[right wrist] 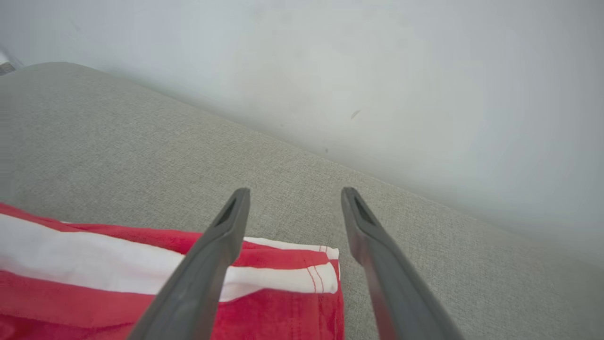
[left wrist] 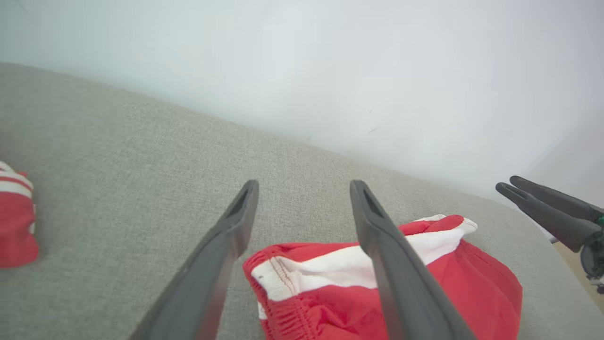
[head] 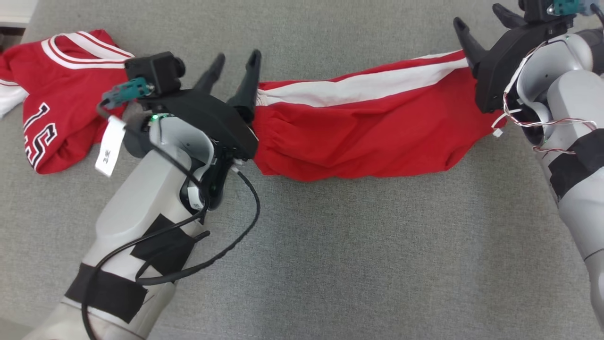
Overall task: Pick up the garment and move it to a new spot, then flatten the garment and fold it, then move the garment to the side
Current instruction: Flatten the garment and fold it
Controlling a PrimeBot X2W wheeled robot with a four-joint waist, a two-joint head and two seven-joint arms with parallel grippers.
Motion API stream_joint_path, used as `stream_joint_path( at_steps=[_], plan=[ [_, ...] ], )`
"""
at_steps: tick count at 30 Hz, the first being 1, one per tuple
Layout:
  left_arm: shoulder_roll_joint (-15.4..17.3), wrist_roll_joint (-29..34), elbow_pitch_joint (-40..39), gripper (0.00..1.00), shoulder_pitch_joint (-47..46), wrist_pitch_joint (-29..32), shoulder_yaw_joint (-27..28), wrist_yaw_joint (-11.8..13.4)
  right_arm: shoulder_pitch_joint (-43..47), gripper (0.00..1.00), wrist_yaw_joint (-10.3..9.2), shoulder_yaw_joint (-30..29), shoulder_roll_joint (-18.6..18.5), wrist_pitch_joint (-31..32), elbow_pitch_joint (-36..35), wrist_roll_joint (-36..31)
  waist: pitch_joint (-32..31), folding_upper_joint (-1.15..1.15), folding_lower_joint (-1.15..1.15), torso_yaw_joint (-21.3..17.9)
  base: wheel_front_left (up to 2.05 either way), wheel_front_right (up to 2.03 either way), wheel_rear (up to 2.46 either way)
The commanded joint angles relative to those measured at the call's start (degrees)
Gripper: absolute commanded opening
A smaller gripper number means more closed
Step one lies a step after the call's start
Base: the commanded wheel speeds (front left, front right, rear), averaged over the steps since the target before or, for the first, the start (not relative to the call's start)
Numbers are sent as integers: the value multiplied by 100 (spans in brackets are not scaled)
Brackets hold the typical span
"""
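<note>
Left tool (head: pixel 236 57) first, from the head camera: spread wide, pinching nothing, hanging over the gathered end of the garment (head: pixel 368 127). Red cloth with a white stripe along its far edge, stretched long and low across the grey fabric surface (head: pixel 330 259), wrinkled along the near side. Over at the other end, right tool (head: pixel 477 15): fingers parted too, nothing between them, raised beside the hemmed corner. Well off to the left, apart from the garment, a crumpled red jersey (head: pixel 71 108) with white trim and the number 15.

Now along the left wrist: left tool (left wrist: pixel 304 185) open, bare grey surface (left wrist: pixel 118 165) showing between the fingers. Garment (left wrist: pixel 472 283) bunched under the right-hand finger, elastic gathers and white stripe facing up. Can't tell whether that finger touches the cloth. Jersey (left wrist: pixel 16 226) at the left edge, right tool (left wrist: pixel 507 183) poking in from the right, pale wall (left wrist: pixel 330 71) behind.

On to the right wrist: right tool (right wrist: pixel 296 192) spread, empty. Garment (right wrist: pixel 94 255) lying flat at lower left, its stitched hem ending in the gap between the fingers.
</note>
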Motion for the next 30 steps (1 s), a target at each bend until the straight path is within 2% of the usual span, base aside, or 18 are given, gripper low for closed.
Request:
stream_joint_path(
  at_steps=[1, 7, 11, 24, 30],
  plan=[
    [111, 132, -19, 100, -20, -205, -31, -55, -9, 100, -4, -62, 1, -97, 55, -49, -93, 0, 0, -7, 0, 0, 0],
    [280, 377, -112, 100, 270, -909, -24, -59, 280, 100, -4, -267, 93, -340, 202, -103, -401, 0, 0, -72, 0, 0, 0],
    [382, 539, -347, 100, 530, -1095, 75, -76, 489, 100, -4, -422, 153, -476, 234, -75, -591, 0, 0, -116, 0, 0, 0],
    [850, 1472, -2155, 100, 2462, -1152, 774, -3, 1480, 100, -4, -1055, 393, -450, 303, -62, -1290, 0, 0, -250, 0, 0, 0],
    [852, 1815, -2994, 100, 3417, -1152, 1229, -108, 1842, 100, -4, -1336, 541, -443, 281, -145, -1446, 0, 0, -281, 0, 0, 0]
  ],
)
